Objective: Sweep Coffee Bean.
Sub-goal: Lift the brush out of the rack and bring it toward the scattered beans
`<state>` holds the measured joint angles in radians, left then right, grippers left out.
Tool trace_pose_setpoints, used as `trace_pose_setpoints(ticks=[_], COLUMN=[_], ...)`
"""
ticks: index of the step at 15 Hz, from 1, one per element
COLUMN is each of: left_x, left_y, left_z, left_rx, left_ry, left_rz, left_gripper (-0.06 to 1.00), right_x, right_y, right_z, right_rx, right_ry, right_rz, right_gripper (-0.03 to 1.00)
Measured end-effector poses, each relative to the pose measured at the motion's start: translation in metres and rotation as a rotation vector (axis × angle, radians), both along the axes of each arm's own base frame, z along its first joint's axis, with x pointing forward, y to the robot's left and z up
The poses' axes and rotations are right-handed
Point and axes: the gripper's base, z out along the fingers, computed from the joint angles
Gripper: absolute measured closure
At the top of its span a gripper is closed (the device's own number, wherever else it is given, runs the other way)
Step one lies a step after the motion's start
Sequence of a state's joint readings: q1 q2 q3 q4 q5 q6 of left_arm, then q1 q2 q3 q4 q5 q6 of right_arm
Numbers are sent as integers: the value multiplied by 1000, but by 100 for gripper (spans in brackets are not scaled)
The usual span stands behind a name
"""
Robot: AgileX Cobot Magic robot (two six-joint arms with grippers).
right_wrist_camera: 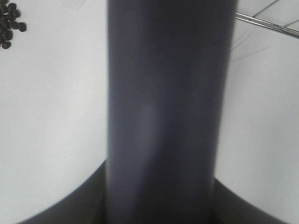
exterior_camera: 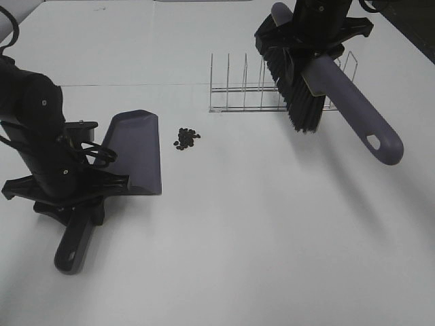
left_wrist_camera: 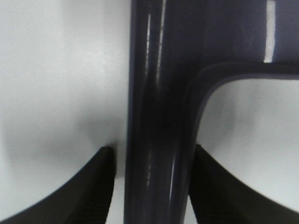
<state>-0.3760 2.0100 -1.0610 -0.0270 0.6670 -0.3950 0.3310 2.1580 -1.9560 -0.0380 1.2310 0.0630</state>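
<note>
The purple-grey dustpan lies flat at the lower left of the worktop. The left gripper straddles its handle with slack jaws, a sliver of gap on one side. At the upper right, the right gripper is clenched on the brush, whose bristles hang before the wire rack. The coffee bean pile sits just right of the dustpan, not touching.

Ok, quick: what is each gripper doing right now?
Left gripper: jaws around the dustpan handle, slight gap on one side; firm grip cannot be told.
Right gripper: closed on the brush handle, brush in the air.
</note>
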Motion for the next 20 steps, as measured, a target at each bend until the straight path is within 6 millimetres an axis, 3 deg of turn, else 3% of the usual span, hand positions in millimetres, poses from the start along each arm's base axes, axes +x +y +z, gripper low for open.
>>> trace_pose_setpoints(ticks=[2, 6, 9, 11, 15, 20], left_x=[3, 4, 5, 3, -1, 1], left_y=[-1, 1, 4, 3, -1, -5], left_z=[-2, 4, 33, 40, 2, -2], left_rx=[14, 35, 89, 92, 83, 54], left_ry=[25, -2, -117, -133, 7, 19], left_rz=[-19, -14, -25, -19, -38, -65], left_gripper=[60, 60, 60, 60, 60, 60], right_x=[0, 0, 0, -1, -1, -5], right_y=[0, 0, 1, 2, 2, 11], right_z=[0, 0, 0, 0, 0, -13], right_rx=[0, 0, 7, 21, 29, -56], right_ry=[0, 0, 2, 7, 9, 17], right_rz=[0, 0, -1, -3, -18, -34], right_gripper=[68, 68, 68, 68, 68, 68])
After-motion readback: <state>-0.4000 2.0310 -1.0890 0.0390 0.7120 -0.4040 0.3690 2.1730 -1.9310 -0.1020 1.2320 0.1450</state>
